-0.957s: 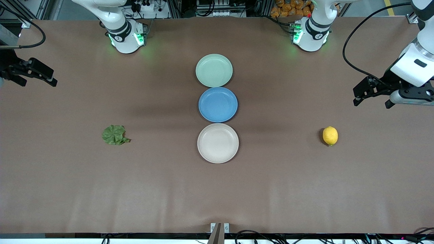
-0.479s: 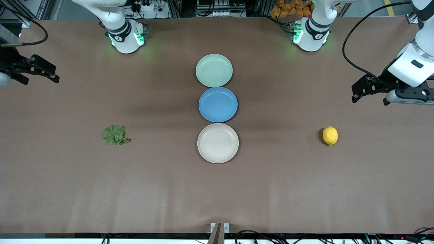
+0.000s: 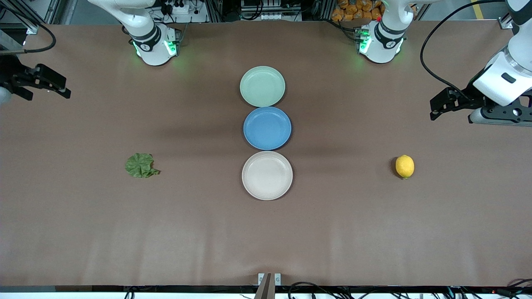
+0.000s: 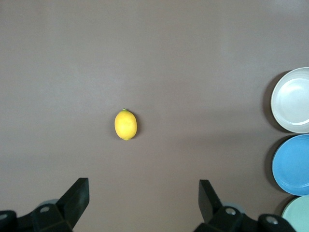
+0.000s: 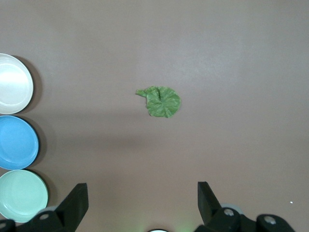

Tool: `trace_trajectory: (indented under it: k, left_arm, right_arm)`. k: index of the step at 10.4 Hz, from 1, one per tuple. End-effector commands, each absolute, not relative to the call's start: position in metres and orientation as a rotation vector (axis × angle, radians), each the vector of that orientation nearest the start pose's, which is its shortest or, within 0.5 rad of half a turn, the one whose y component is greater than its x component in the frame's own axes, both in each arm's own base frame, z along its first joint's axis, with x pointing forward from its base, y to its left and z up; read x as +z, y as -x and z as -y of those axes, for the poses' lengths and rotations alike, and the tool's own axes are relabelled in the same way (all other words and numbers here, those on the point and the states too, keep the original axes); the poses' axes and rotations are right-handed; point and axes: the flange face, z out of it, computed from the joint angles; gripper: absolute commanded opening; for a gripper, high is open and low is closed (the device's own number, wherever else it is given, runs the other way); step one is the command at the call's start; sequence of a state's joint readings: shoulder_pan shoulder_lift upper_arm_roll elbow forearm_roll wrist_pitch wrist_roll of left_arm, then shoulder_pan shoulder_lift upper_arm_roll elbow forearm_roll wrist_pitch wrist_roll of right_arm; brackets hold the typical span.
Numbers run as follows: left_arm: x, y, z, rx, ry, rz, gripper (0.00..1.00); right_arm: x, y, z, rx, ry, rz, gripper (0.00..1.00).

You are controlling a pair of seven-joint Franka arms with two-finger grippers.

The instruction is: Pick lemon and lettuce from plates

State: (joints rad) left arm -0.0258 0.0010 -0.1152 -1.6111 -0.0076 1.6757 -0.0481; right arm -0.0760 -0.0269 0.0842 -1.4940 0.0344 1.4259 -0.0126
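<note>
The table (image 3: 83, 232) is covered with a brown sheet, and wide bare stretches are seen around every object on it. Three plates are lined up along its middle, rims nearly touching: the mint green plate (image 3: 262, 86) farthest from the front camera, the blue plate (image 3: 267, 128) between, and the beige-white plate (image 3: 267, 175) nearest. Nothing is held in any of the three.

The left gripper (image 3: 434, 112) is held in the air over the left arm's end of the table, close to its edge. Its fingers (image 4: 77, 195) are spread wide apart, and nothing is gripped or touched. The right gripper (image 3: 62, 89) is held over the right arm's end of the table, likewise close to the edge. Its fingers (image 5: 77, 203) are also spread wide, with nothing between them.

The lettuce (image 3: 141, 165) is found lying on the bare sheet, well apart from the plates, toward the right arm's end. The lemon (image 3: 404, 166) is found on the bare sheet toward the left arm's end, equally clear of the plates and of the left gripper.
</note>
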Motion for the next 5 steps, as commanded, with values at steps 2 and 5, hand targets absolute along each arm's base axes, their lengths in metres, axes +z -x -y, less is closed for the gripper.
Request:
trace_trajectory:
  k: [2,5]
  left_arm:
    - [0.621,-0.5564,0.081,-0.082,3.16,-0.178,1.0]
    - [0.6231,-0.5571,0.0802,-0.089,3.161,-0.176,1.0]
  right_arm:
    - [0.6757,-0.5234,-0.0089,0.073,3.103,0.062,1.0]
    - [0.6763,-0.5232,-0.0089,0.073,3.103,0.06,1.0]
